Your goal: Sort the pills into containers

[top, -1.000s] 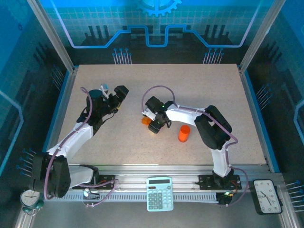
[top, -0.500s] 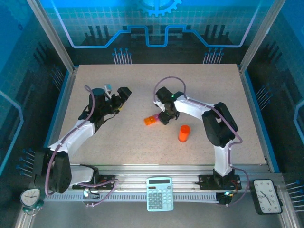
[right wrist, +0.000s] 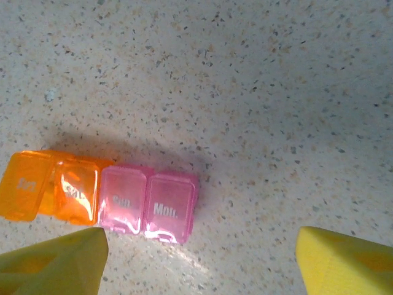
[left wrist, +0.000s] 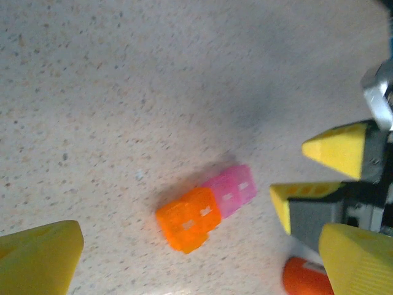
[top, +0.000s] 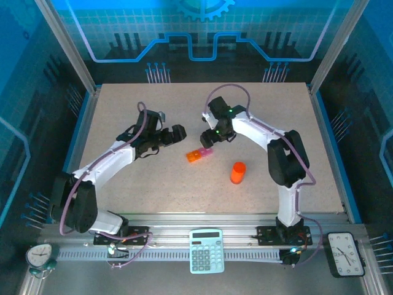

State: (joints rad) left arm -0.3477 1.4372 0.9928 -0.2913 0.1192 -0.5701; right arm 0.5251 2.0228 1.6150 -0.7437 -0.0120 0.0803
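Observation:
The containers [top: 198, 155] are a short strip of joined orange and pink compartments lying flat mid-table. In the right wrist view the containers [right wrist: 101, 193] show lids marked Sun. and Mon. on the pink cells; the orange end lid looks ajar. My right gripper [top: 209, 141] hovers just behind the pink end, open, and the right gripper [right wrist: 199, 264] holds nothing. My left gripper [top: 179, 135] sits a little to the strip's left, open, and in its own view the left gripper [left wrist: 199, 270] frames the containers [left wrist: 206, 209] from a distance. The right gripper's fingertips [left wrist: 338, 147] appear there too.
An orange cylindrical bottle [top: 237, 172] stands right of the strip, its top seen as the bottle [left wrist: 304, 279] in the left wrist view. A calculator [top: 206, 250] and two clocks [top: 347, 253] [top: 40, 255] rest on the front rail. Bare tabletop [top: 153, 184] surrounds the strip.
The right gripper has drawn back from over the strip toward the far side, leaving it on the table. The left arm has swung right, closer to the strip.

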